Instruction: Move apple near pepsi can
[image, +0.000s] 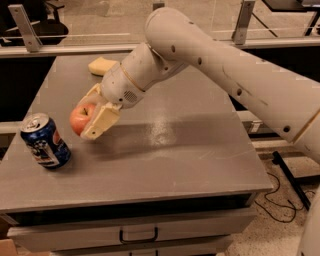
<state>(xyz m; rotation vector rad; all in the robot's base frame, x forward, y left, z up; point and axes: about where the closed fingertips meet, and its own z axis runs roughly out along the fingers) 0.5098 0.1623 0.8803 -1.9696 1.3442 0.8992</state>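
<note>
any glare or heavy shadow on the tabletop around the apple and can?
Camera view: a soft glare patch on the table, right of the hand; the hand holds the apple just up-right of the pepsi can. Camera view: the arm casts a broad, soft-edged shadow across the tabletop below it, reaching toward the can. Neither apple nor can is washed out.

Apple (80, 119) in the pincer (85, 120) just right of the pepsi can (45, 141), left on the table (200, 150); sponge (101, 65) far behind.

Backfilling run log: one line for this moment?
tool: over table, shut on apple | apple: close beside pepsi can | release: pending
</note>
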